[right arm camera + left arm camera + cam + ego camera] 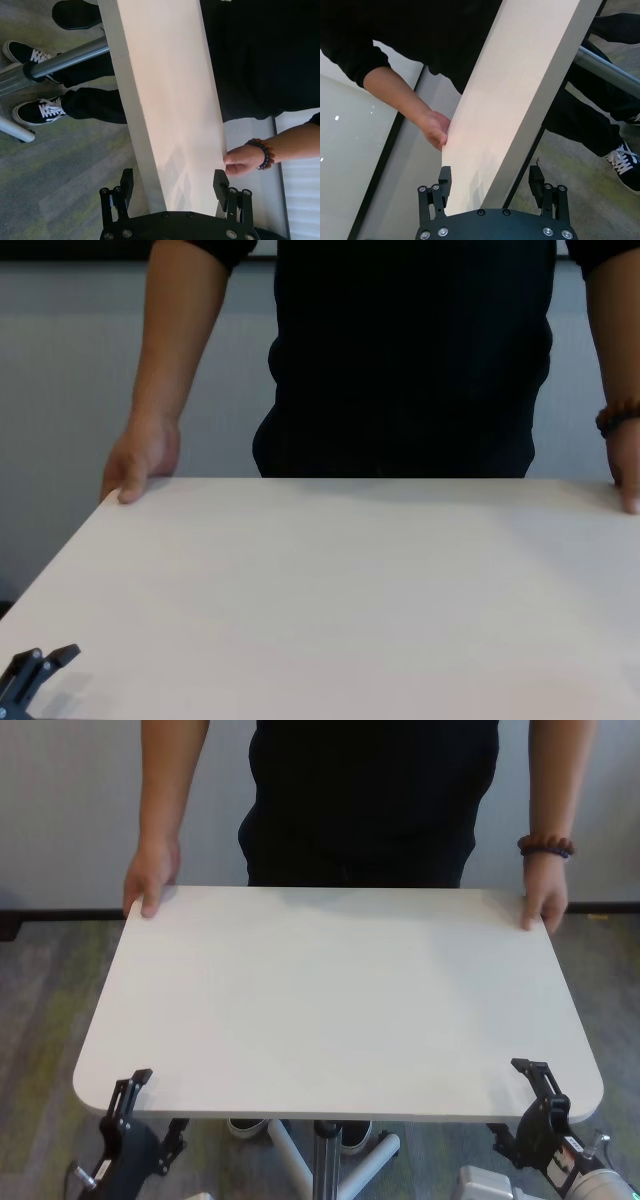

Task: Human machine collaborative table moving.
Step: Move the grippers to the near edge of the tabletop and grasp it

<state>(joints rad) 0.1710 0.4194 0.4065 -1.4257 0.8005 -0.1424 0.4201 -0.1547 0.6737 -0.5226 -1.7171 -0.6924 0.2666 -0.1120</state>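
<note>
The white table point(340, 1000) stands between the person point(370, 800) and the robot, the person's hands resting on its two far corners. The left gripper point(135, 1092) and right gripper point(535, 1085) sit at the near corners, jaws wide, one finger above and one below the edge, not clamped.

Matt white table point(330, 1000) top, glossy metal post point(70, 57), brown beaded bracelet point(546, 846), cloth-like black top point(370, 790)
</note>
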